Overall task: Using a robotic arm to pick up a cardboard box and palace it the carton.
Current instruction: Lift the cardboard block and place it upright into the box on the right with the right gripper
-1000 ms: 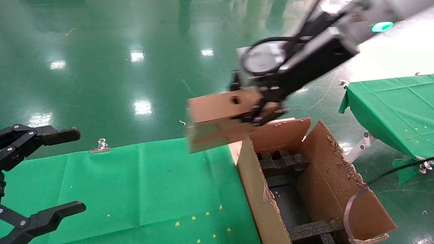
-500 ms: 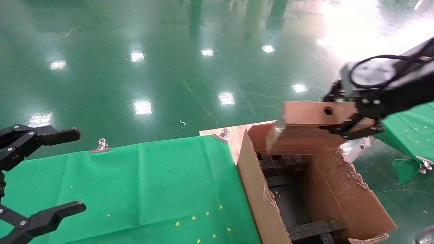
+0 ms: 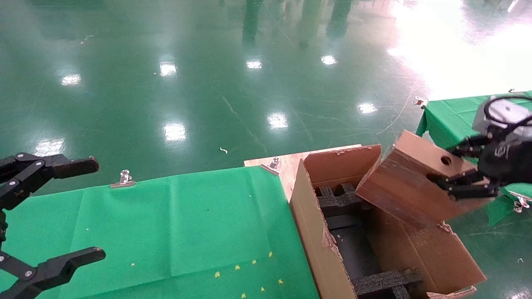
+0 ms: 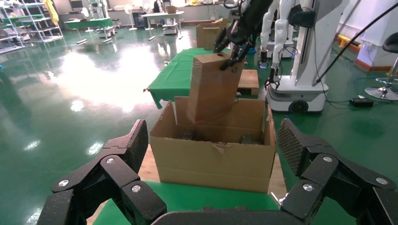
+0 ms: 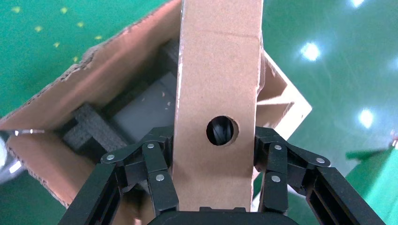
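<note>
The right gripper (image 3: 457, 182) clamped the box (image 3: 411, 182), tilted above the carton (image 3: 316, 232); no writing readable. The left gripper (image 3: 62, 211) hung wide open.

Robot lab hall, glossy green floor (image 3: 187, 83), white robots (image 4: 305, 51), shelving (image 4: 28, 21)

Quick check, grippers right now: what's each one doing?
Left gripper: open, empty, parked over the green table.
Right gripper: shut on the cardboard box, above the carton.
</note>
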Robot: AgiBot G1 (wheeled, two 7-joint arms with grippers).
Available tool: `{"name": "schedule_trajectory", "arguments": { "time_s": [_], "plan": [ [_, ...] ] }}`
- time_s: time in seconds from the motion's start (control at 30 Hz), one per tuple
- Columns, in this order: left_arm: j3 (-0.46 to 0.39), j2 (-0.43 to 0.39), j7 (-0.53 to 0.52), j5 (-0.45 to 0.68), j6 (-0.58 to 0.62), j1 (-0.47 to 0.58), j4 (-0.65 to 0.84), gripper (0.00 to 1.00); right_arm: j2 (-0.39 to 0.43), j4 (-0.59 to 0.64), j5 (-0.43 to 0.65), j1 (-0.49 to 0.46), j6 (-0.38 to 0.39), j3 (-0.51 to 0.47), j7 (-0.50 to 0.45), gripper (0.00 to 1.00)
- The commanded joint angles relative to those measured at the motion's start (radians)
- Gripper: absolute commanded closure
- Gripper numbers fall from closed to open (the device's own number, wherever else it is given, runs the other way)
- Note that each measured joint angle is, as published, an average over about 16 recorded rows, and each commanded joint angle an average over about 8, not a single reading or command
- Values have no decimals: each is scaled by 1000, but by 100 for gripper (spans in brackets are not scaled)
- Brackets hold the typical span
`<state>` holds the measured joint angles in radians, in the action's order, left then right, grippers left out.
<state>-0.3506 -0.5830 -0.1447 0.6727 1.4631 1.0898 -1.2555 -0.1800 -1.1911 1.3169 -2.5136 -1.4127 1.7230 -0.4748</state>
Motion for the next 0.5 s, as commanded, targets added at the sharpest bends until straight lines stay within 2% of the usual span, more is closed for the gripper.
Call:
{"name": "schedule_trajectory", "arguments": {
  "time_s": [0.03, 0.23, 0.4, 0.5],
  "plan": [
    [0, 0, 0, 0, 0, 0, 0, 0, 43, -38, 19, 6, 26, 6, -57, 100],
    [0, 0, 0, 0, 0, 0, 0, 0, 161, -140, 14, 13, 117, 14, -190, 100],
    [0, 0, 0, 0, 0, 0, 0, 0, 208, -174, 2, 19, 160, 22, -218, 100],
    [0, 0, 0, 0, 0, 0, 0, 0, 203, -173, 0, 20, 159, 22, -213, 100]
  ]
}}
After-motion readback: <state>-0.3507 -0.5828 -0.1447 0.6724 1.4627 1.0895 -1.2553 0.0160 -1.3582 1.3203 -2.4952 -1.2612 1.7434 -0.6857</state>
